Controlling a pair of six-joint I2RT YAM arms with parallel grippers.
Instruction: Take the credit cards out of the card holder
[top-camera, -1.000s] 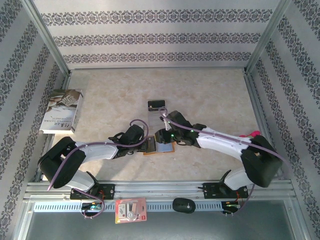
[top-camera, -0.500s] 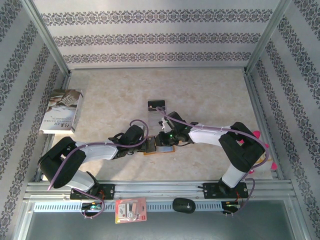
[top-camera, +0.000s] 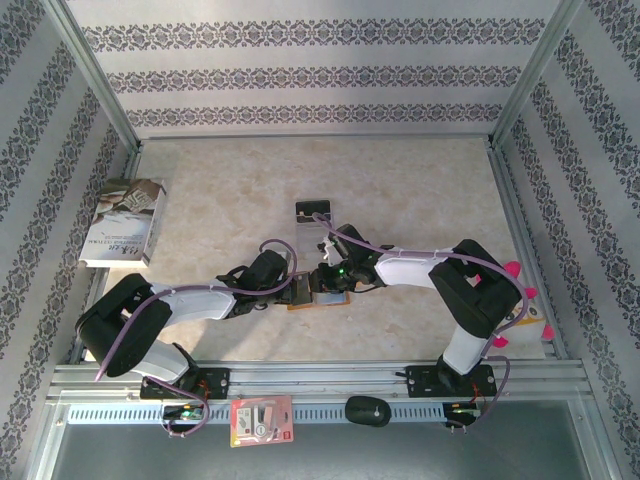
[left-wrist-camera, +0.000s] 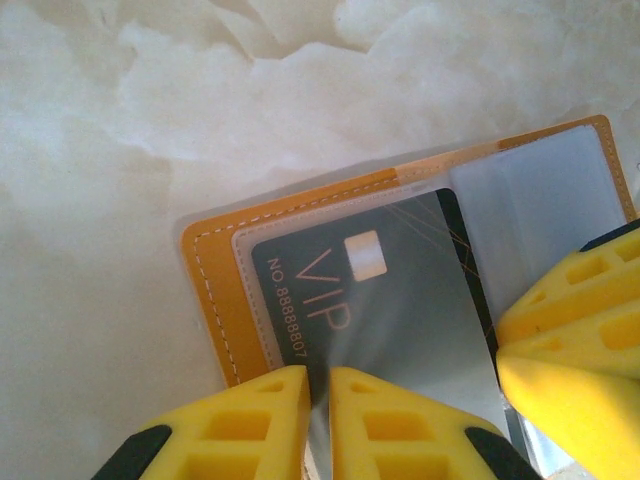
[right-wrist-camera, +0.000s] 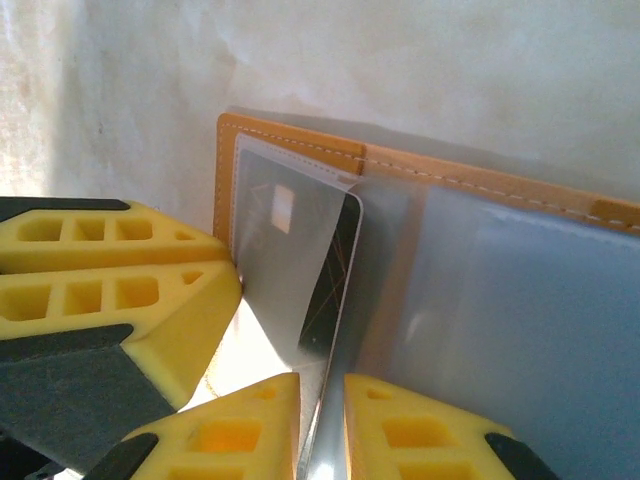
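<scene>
**Black card (left-wrist-camera: 400, 300) in the open card holder (left-wrist-camera: 210, 300)**

The card sits in the holder's clear pocket (left-wrist-camera: 540, 200), and the holder lies flat on the worktop (left-wrist-camera: 150, 120) between both hands. The left hand (left-wrist-camera: 320, 385), narrow, is over the holder's left side. The right hand (right-wrist-camera: 322, 392), narrow, straddles the card's edge just beside it.

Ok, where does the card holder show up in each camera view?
Top: holder at table centre, between the two arm tips.
Left wrist: holder centre to right, orange rim running to the upper right.
Right wrist: holder across the centre and right, orange rim from upper left to the right edge.
Shared landmark: the dark card tucked inside, in both wrist views.
</scene>
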